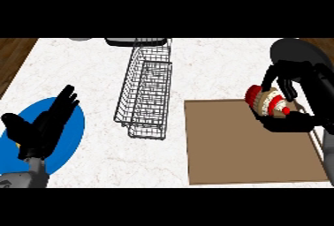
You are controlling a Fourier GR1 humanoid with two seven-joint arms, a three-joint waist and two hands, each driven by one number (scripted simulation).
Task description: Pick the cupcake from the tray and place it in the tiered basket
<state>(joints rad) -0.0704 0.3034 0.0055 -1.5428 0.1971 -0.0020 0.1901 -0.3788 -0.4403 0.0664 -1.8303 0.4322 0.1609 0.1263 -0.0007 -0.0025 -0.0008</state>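
Observation:
The cupcake [267,100], tan with a red wrapper and white and red topping, lies tilted on its side in my right hand [284,120] at the right edge. The fingers and thumb curl round it, just above the far right corner of the brown tray [248,150]. The wire tiered basket [146,88] stands in the middle of the counter, well to the left of the cupcake. My left hand [40,126] rests open at the lower left, fingers pointing up, over a blue plate [70,132].
A dark round object [137,42] and a grey one [81,39] sit at the counter's far edge. Wooden floor shows beyond the counter's left side [13,57]. White marble counter [222,70] lies between basket and tray.

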